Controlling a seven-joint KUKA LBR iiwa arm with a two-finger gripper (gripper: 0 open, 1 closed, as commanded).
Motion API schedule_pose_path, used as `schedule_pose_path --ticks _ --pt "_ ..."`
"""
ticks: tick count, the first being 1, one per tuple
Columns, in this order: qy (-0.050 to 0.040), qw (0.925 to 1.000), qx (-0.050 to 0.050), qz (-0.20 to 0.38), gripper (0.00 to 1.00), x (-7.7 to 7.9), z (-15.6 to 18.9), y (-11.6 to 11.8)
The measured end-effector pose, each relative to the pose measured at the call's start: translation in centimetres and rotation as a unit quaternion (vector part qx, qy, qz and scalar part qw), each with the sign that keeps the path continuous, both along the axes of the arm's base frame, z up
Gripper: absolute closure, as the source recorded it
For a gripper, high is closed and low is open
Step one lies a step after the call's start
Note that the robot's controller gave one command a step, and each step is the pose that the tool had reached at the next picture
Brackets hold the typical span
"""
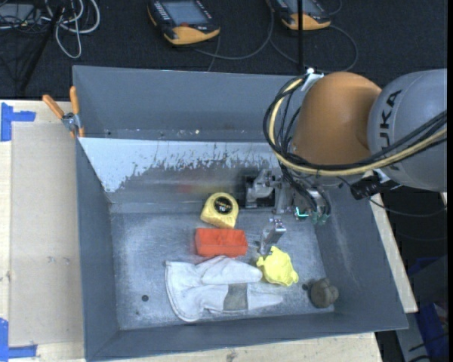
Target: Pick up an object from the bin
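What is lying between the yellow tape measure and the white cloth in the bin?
In the camera view, the orange block lies between the yellow tape measure and the white cloth.

In the bin point(174, 111) we find a tape measure point(219, 210) behind a block point(220, 242), a glove point(211, 286) before it, a crumpled soft piece point(278, 268) rightward, and a rounded lump point(322, 292) farther right.

1. The bin point(136, 247) carries loose things on its grey floor.
2. A red block point(220, 242) lies near the floor's middle.
3. A tape measure point(219, 210), yellow, sits just beyond the block, toward the back wall.
4. A white cloth point(211, 286) lies just in front of the block.
5. A yellow lump point(278, 268) lies right of the block, touching the cloth.
6. A dark ball point(322, 292) lies farther right of the block.
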State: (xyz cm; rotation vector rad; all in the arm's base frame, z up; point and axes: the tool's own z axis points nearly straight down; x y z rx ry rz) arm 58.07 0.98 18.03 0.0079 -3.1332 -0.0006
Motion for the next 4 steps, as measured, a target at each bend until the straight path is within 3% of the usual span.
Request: schedule_pose_path --ticks 1,2,3,4 --pt "-0.0037 1.0 0.0 0.0 0.0 0.2 0.4 0.0" --pt "-0.0063 0.9996 0.0 0.028 0.0 -0.2 -4.4 1.8" --pt "-0.0035 0.9976 0.0 0.069 0.0 -2.0 -8.3 4.3" --pt "-0.0025 0.9946 0.002 0.103 1.0 0.2 -10.5 5.5"
